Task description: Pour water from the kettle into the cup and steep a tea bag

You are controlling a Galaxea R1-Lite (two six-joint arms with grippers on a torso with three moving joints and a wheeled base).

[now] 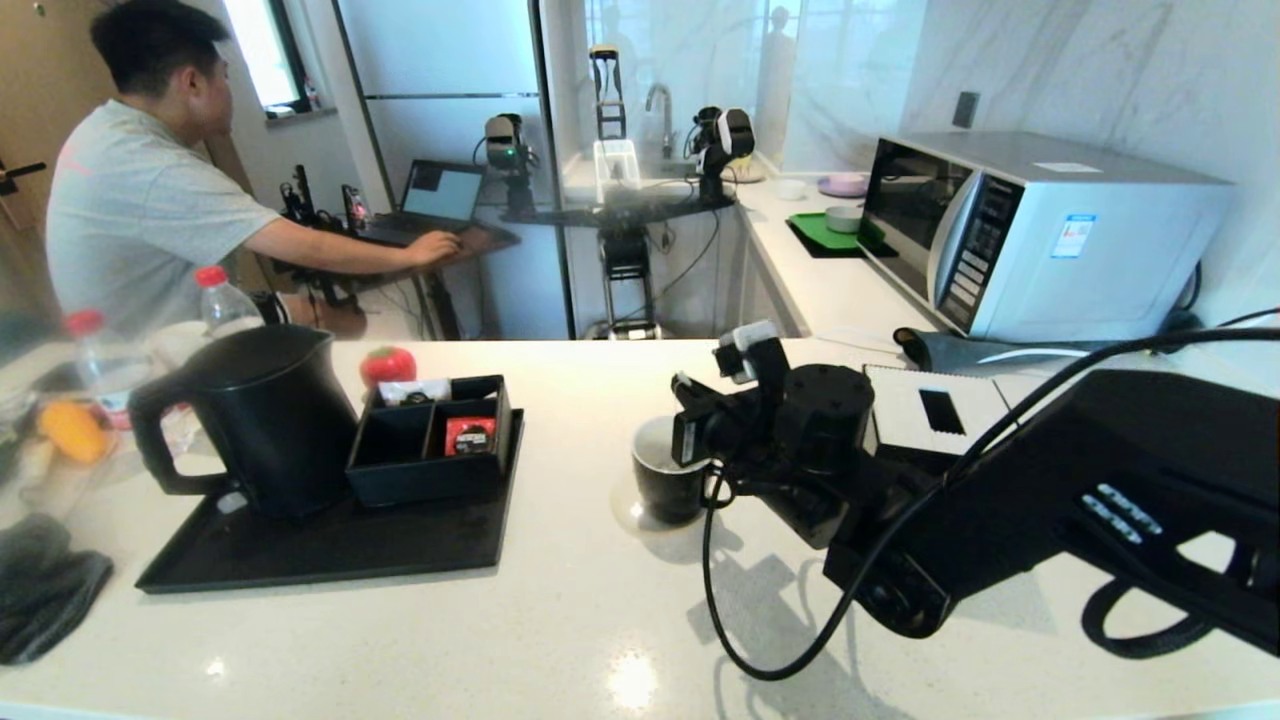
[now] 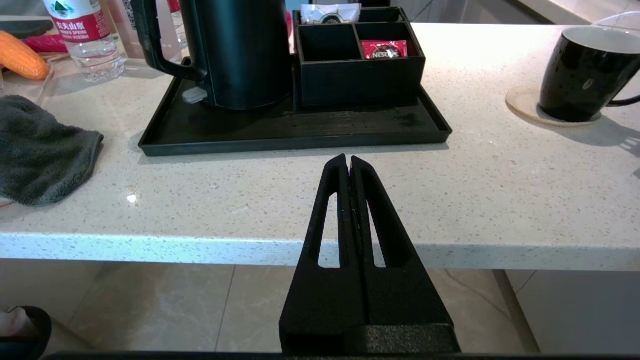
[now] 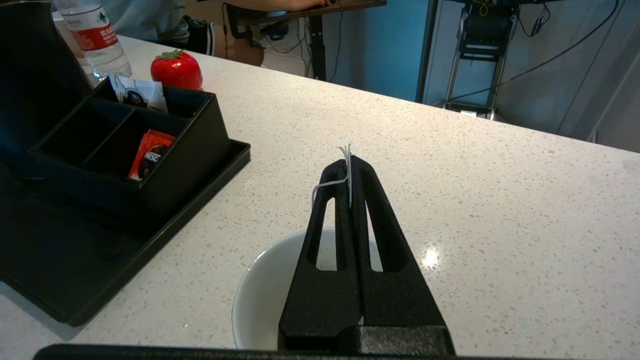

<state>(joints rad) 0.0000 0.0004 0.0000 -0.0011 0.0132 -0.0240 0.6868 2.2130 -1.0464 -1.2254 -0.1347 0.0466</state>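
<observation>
r gripper [image 3: 350,162] fingers pinching thin white tea-bag string [image 3: 345,175] above small glossy black cup [image 3: 260,295] on bench, prob. for dunking; pouch unseen. l gripper [image 2: 349,162] hanging closed, empty, off the bench edge.

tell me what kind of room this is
Most likely a kitchen, perhaps in a flat used for robot trials. A microwave stands on the side counter, a sink tap rises at the back, and a kettle sits on a tray on the stone worktop.
</observation>
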